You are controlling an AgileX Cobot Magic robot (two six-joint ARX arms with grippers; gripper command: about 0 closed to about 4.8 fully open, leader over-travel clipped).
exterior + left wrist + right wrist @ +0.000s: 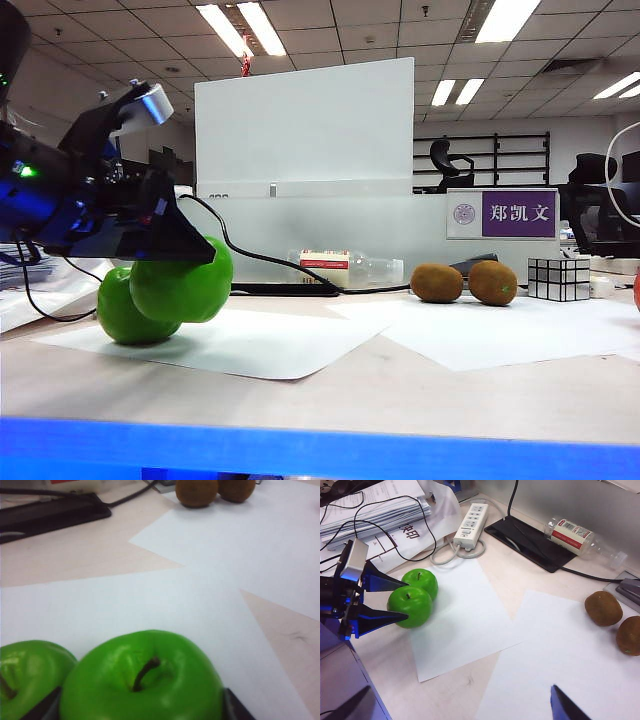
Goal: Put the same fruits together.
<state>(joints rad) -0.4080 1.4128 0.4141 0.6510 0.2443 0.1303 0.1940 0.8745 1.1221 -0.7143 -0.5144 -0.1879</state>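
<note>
Apples: two green apples touch, one sitting on the left sheet of paper, the other held just above it; the nearer apple (185,280) lies between the fingers of the left pincer (400,599), and the other apple (422,581) rests against it on the far side.
Kiwis: the two kiwis (437,283) and (493,283) lie side by side, touching or nearly so, at the far right of the surface (330,395), well apart from the apples.
Progress: both matching pairs appear gathered, so I judge the sorting nearly done; what seems left is for the left pincer to let go and clear away.
Left pincer: fingers spread wide around the nearer apple, holding it.
Right pincer: out of shot apart from its two dark fingertips (565,705), at the lower left and lower right of its own view; it stands spread wide and holds nothing.
Cut off: an orange-red sliver (636,290) at the exterior view's right edge may be the odd fruit, too cropped to be sure.
Hidden: the exterior view's left arm covers the nearer apple's top.
</note>
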